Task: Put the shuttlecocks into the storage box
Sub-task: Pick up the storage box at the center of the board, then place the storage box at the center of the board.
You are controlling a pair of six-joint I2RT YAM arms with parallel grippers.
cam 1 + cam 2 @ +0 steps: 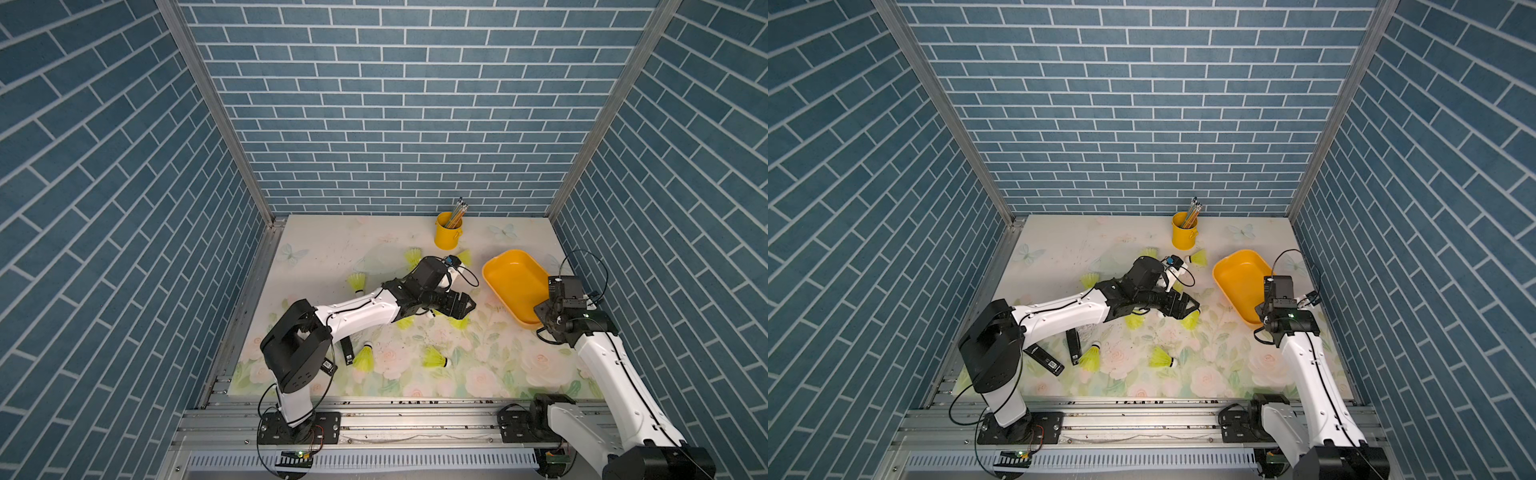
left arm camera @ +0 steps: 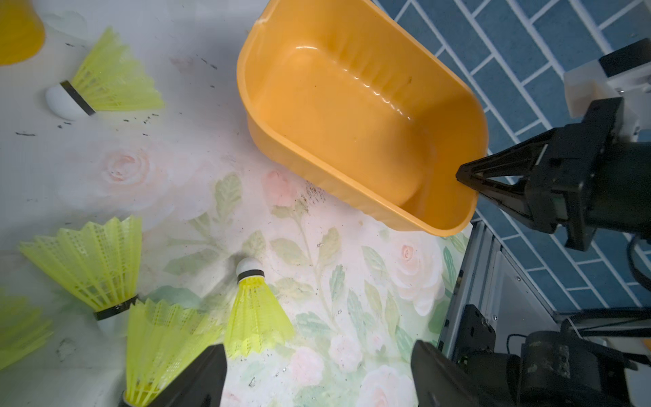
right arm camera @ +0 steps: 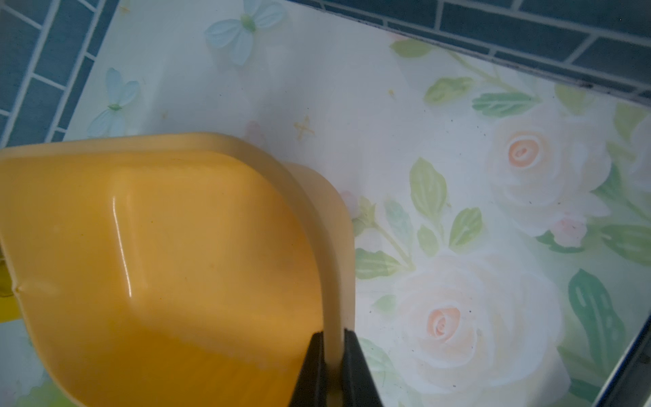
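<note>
At the right pincer (image 3: 332, 334): pressed together on the rim of the storage box (image 3: 246, 144), one finger inside the wall, one outside. Reads as a hold to steady or drag the box, I judge. Box empty; in both top views it sits right of centre, near the right edge of the tabletop (image 1: 332, 249). The left pincer (image 2: 318, 347): spread, holding nothing, well above a shuttlecock (image 2: 255, 310) whose white tip points toward the box. Other shuttlecocks (image 1: 365, 358) lie scattered at centre and lower centre. Pencil cup (image 1: 448, 230) stands upper centre, well apart.

Floral table (image 1: 498, 365) w/ shuttlecocks (image 1: 436, 358), storage box (image 1: 515, 284), pencil cup (image 1: 446, 237).
</note>
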